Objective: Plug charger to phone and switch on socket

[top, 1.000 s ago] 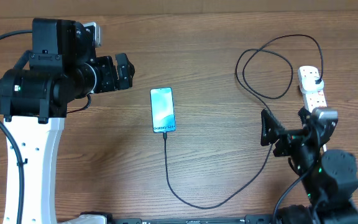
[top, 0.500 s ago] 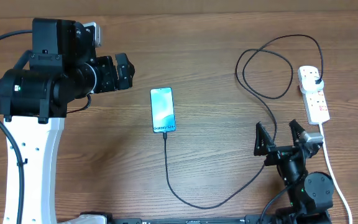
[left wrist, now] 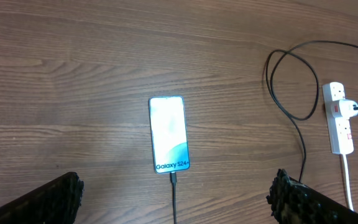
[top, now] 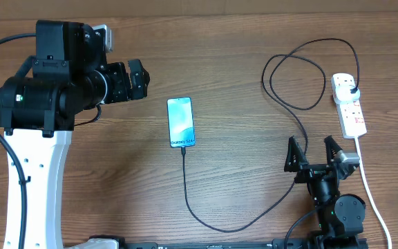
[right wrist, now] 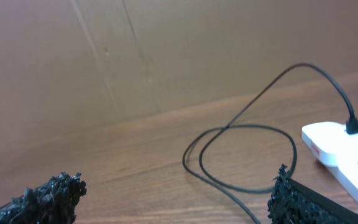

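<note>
At right on the bench, the socket switch is best pressed squarely by the spread, empty right claw.

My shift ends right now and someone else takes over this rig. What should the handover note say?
Left tool: open, empty, well away from the phone.
Right tool: open, empty, apart from the socket.
Done: the charger tip sits in the phone's bottom edge, and its plug is in the socket.
Left: whether the socket is switched on cannot be read here. Check it, and press if it is off.
</note>
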